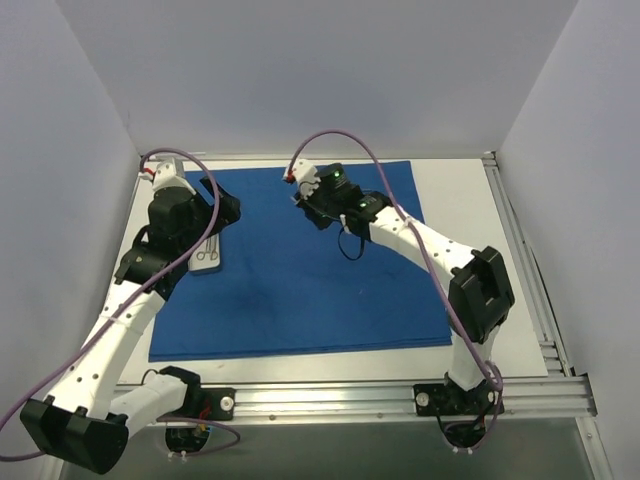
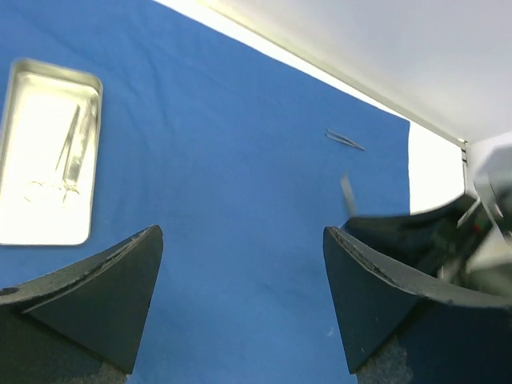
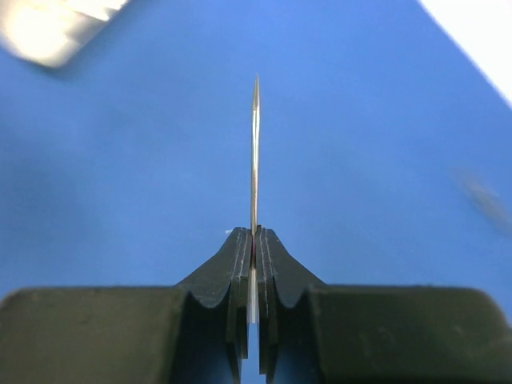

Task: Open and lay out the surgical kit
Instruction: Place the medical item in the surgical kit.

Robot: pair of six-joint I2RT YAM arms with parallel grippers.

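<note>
The royal-blue cloth lies spread flat as a large sheet. The small pale tray rests on its left edge, with a scissor-like instrument inside it. My left gripper hovers just beyond the tray, open and empty. My right gripper is over the back middle of the cloth. It is shut on a thin pointed metal instrument that sticks out past the fingertips above the cloth. A pair of tweezers lies loose on the cloth near its far edge.
The white table shows around the cloth, with a metal rail on the right and grey walls on three sides. Purple cables loop over both arms. The tray shows blurred at the top left of the right wrist view.
</note>
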